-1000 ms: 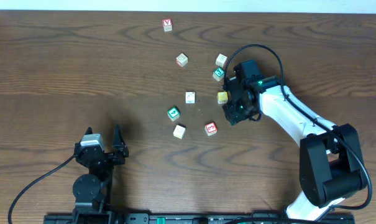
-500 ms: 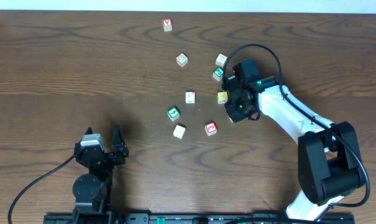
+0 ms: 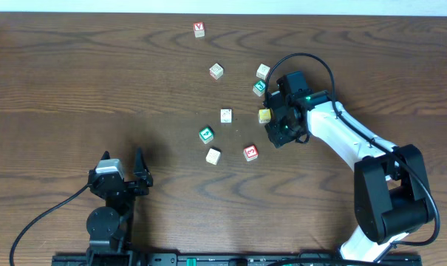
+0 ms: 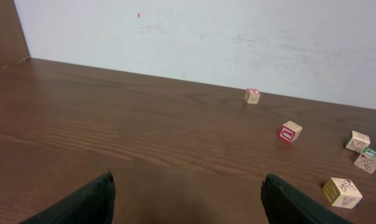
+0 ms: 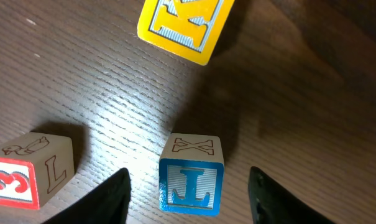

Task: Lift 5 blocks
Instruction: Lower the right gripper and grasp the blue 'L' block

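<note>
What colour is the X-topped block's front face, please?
Blue, on the block; clearest in right wrist view.

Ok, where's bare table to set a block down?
Bare: the left half of the table, from the left gripper to the far edge, and the near strip below the red "3" block. Tight: around the right gripper, by the yellow block.

Even bright light; soft shadows; pale glare on the tabletop (image 5: 122,106); sharp focus
</note>
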You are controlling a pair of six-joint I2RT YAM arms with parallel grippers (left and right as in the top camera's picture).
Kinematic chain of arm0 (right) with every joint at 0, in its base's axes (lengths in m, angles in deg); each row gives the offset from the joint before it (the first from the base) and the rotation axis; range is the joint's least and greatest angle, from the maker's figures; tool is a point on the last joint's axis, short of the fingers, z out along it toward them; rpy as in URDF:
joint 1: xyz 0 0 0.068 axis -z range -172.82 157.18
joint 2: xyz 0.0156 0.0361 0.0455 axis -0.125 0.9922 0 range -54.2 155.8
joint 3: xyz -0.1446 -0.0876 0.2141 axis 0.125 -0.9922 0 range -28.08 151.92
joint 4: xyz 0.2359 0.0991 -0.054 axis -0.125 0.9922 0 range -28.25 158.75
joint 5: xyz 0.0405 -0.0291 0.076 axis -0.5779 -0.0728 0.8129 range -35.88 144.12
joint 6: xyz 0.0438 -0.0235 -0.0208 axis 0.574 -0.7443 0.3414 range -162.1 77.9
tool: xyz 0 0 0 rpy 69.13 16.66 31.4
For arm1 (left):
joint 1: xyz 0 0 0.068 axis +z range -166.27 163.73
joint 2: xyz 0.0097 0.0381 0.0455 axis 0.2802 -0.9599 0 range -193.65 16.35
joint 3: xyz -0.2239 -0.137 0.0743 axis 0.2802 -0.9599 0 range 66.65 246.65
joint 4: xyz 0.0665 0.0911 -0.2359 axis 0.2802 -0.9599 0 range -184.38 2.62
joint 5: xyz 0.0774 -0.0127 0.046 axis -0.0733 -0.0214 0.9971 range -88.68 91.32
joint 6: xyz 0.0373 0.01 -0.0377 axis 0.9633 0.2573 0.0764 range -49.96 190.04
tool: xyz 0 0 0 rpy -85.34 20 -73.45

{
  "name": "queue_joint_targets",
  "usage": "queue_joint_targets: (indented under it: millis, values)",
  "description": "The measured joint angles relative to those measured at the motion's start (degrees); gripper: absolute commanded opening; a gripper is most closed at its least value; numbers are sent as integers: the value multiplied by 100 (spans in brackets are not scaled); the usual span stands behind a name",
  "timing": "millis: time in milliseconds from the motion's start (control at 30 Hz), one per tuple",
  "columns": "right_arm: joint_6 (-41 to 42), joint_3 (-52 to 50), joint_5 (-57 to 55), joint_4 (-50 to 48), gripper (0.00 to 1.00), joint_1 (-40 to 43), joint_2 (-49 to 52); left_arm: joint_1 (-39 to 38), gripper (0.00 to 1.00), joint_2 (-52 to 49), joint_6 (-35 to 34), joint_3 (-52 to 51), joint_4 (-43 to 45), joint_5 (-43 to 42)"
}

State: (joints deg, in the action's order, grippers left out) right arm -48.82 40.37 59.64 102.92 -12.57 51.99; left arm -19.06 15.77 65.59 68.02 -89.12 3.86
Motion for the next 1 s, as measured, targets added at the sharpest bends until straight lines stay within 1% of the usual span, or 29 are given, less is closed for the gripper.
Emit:
queue_joint_targets:
  millis: [100, 633, 667, 800, 1000]
  values:
    - [11, -17, 0, -52, 49, 0, 0, 0, 76, 0, 0, 0, 0, 0]
    - [2, -52, 0, -144, 47, 0, 11, 0, 76, 0, 0, 0, 0, 0]
    - [2, -55, 0, -146, 43, 0, 24, 0, 76, 0, 0, 0, 0, 0]
    - [9, -63, 2, -155, 37, 0, 177, 0, 76, -2, 0, 0, 0, 0]
    - [2, -70, -2, -179, 36, 0, 378, 0, 76, 0, 0, 0, 0, 0]
